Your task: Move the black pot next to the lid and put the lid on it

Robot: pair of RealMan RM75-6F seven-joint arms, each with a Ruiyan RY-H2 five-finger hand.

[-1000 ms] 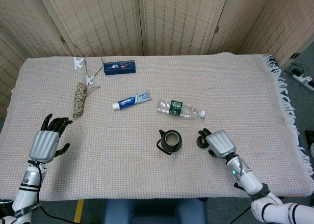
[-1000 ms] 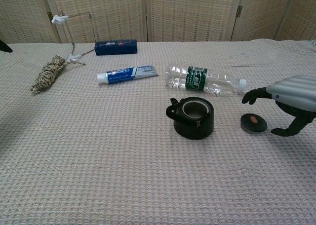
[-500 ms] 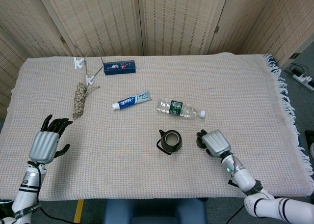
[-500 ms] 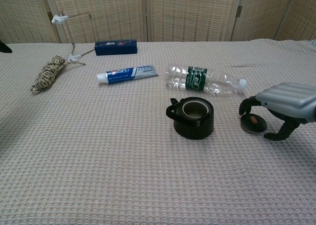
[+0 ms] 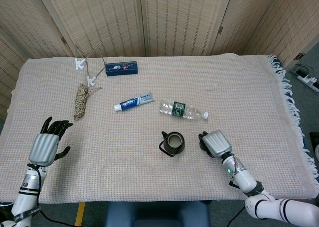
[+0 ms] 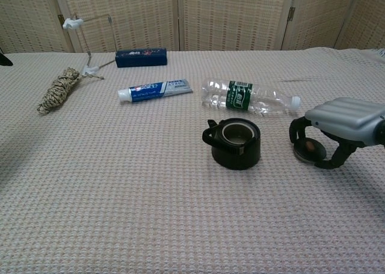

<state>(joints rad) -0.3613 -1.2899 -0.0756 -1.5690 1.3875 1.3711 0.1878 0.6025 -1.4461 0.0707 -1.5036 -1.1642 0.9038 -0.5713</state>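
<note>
- Right hand (image 6: 337, 133): palm down over the lid (image 6: 308, 149), back of hand facing up, forearm running back toward the near right table edge. Fingers (image 6: 296, 130) curl down on the lid's far-left side, thumb (image 6: 337, 161) hooks down on the near-right side. Digits look to be touching the lid rim, lid slightly tilted in chest view, so it reads as a grasp; the lid's lower edge is still at the cloth.
- Head view: right hand (image 5: 215, 143) covers part of the lid, its left part shows between fingers and thumb.
- Black pot (image 6: 236, 143): upright, open top, handle to the left, just beside the lid on its left, not touching the hand. Same in head view, pot (image 5: 173, 143) near table centre-front.
- Left hand (image 5: 46, 145): at the near left of the table, palm down, fingers spread and extended forward, holding nothing. Well apart from the pot.
- Tablecloth (image 5: 239, 87) carries, further back: water bottle (image 6: 249, 97) lying on its side behind the pot, toothpaste tube (image 6: 155, 90), rope bundle (image 6: 58, 89), dark blue box (image 6: 141, 57).
</note>
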